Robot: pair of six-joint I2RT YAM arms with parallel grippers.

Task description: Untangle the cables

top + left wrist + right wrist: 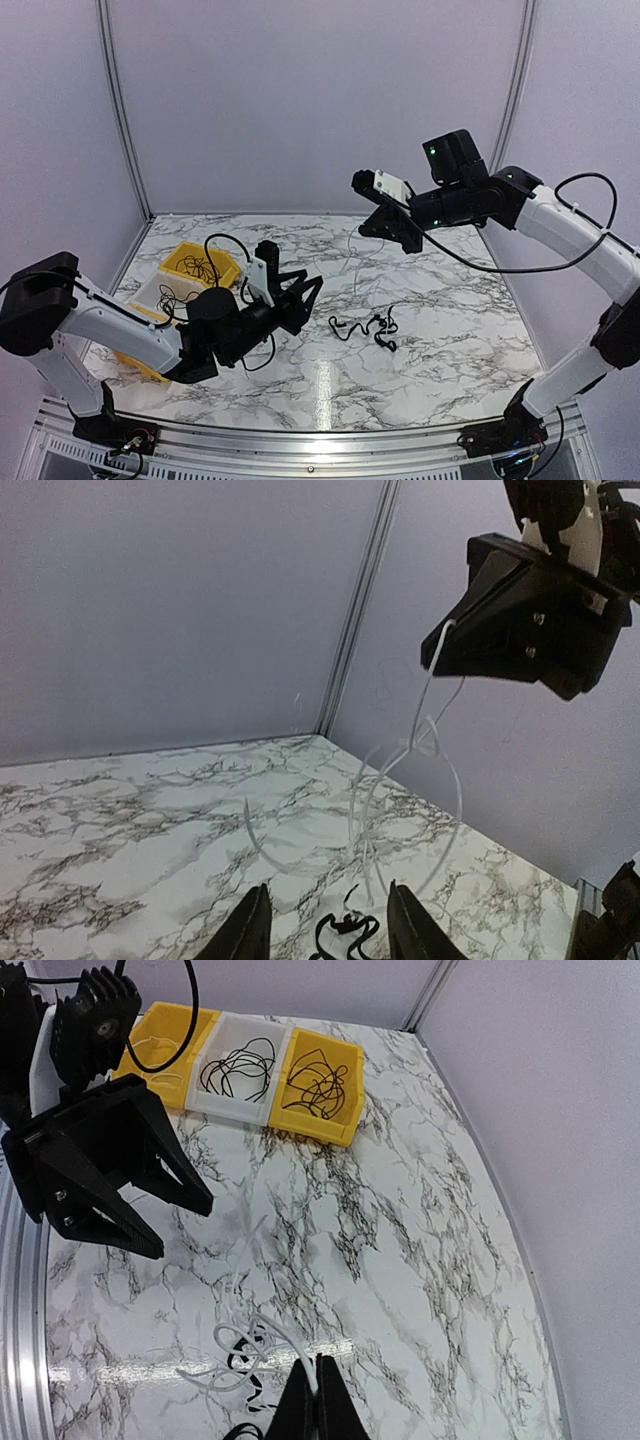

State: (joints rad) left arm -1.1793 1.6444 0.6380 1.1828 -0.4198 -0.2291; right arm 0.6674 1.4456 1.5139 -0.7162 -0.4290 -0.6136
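Two end effectors differ: the left end effector [328, 926] stands open and empty above the glossy marble-patterned bench [450, 330]. The right end effector [316, 1388], raised, is pinched shut on a thin white cable [428, 685] dangling in loops. Knotted thin black cables [365, 326] lie mid-bench.

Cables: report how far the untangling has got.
Done: loose black cables lie in the white bin and the yellow bin. In hand: the right end effector, shut, holds a white cable hanging above the table; the left end effector is open and empty. Left: a black cable lies kinked on the table, and I cannot tell whether the white one is free of it.
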